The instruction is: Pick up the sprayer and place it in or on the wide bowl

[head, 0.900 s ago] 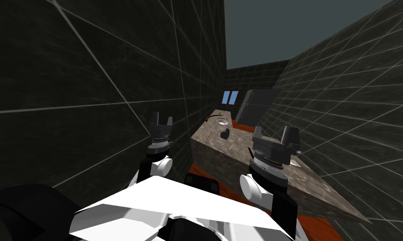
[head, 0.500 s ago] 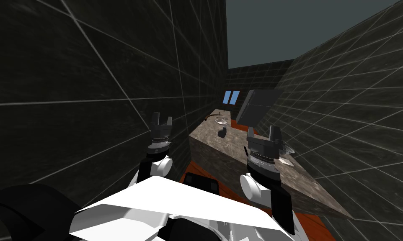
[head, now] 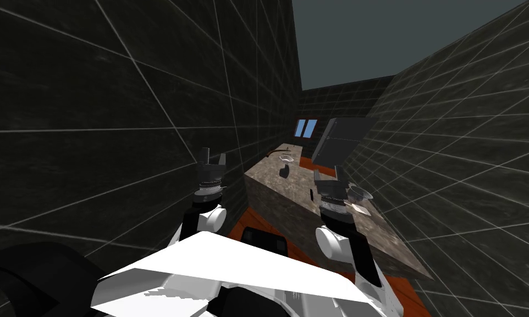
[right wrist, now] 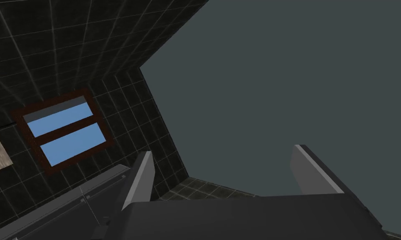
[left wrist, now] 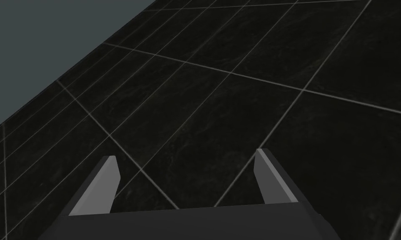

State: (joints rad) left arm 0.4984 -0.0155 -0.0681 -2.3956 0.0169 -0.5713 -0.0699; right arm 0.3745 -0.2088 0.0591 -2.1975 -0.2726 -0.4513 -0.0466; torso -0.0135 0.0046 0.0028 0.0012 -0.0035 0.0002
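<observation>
the right gripper (head: 327, 172) hangs over the stone-patterned counter (head: 291, 190) with its two fingers spread wide and nothing between them; its own wrist view shows the same open, empty jaws (right wrist: 222, 151), aimed upward, not down at the counter.

what has just changed: this hand has pushed out forward from the body and now looks smaller and farther along the counter than it did a moment ago, when it sat large and close over the near end. the whole head view has also swung a little, which i take as my own move and not the counter's.

the sprayer (head: 284, 171), a small dark shape, lies on the counter ahead of this hand and off to its left, apart from it and untouched. a clear, wide bowl (head: 361, 192) stands just to the hand's right, close by. a second clear dish (head: 287, 158) sits beyond the sprayer, farther from the hand.

i judge this to be the approach: the reach has shortened the gap to the sprayer, but the hand must tip downward before any grasp.

the left gripper (head: 213, 154) has kept its place beside the wall, fingers open and empty (left wrist: 185, 155).
</observation>
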